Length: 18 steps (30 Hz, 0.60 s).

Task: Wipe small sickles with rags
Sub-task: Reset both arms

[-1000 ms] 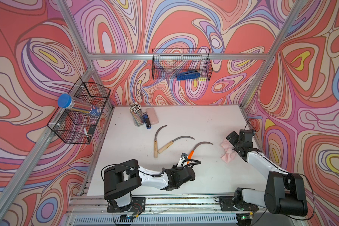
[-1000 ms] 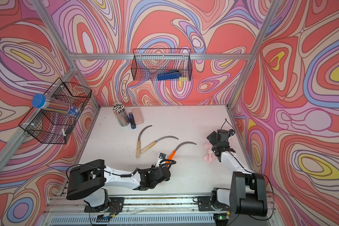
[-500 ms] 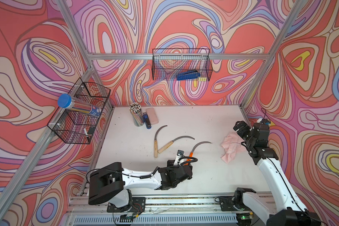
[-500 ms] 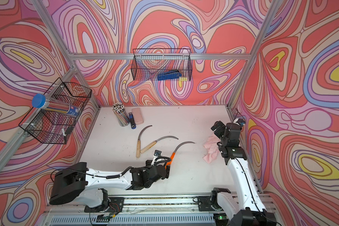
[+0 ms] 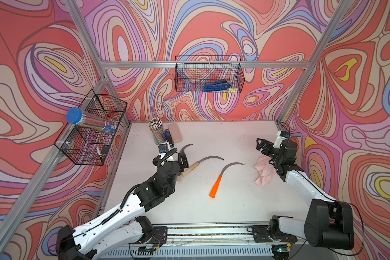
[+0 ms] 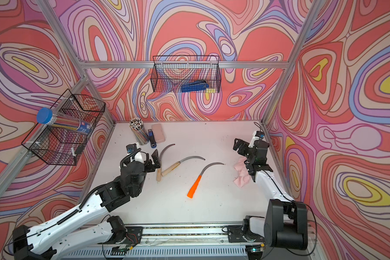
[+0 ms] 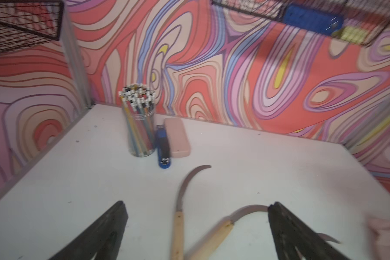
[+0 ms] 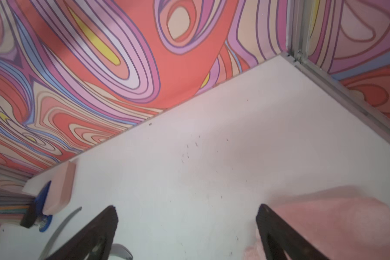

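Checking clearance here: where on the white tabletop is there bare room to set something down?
Free: the back stretch between the pink rectangular case and the right gripper; the front strip between the orange-handled sickle and the rail. Crowded: back-left corner, with clear pencil cup, blue stapler and two wooden-handled sickles; fluffy pink rag beside the right arm.

Wide-spread tool (image 7: pixel 197 204) frames two wooden-handled sickles (image 7: pixel 178 225) on the table (image 7: pixel 77 180).

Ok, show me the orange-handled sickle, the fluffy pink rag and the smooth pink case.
orange-handled sickle (image 5: pixel 216 186): in a top view, on its handle.
pink rag (image 5: pixel 263 172): in a top view, mid-cloth.
pink case (image 7: pixel 177 140): left wrist view, centre of lid.
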Each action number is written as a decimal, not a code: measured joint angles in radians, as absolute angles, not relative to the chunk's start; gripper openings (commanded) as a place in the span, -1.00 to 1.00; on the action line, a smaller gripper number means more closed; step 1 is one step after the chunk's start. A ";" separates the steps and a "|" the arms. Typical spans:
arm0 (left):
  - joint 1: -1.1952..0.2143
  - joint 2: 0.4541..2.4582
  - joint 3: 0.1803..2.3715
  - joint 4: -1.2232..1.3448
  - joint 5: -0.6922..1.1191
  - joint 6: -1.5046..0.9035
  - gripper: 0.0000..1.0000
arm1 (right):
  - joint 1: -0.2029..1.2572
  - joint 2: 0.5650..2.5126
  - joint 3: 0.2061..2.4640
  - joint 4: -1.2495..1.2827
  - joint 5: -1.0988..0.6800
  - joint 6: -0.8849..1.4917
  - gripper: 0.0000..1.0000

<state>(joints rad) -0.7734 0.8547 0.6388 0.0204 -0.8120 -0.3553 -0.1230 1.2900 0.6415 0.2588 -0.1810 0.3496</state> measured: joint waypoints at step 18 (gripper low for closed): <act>-0.245 1.445 0.146 1.065 -0.656 0.041 1.00 | -0.003 1.507 0.480 0.788 0.133 0.101 0.97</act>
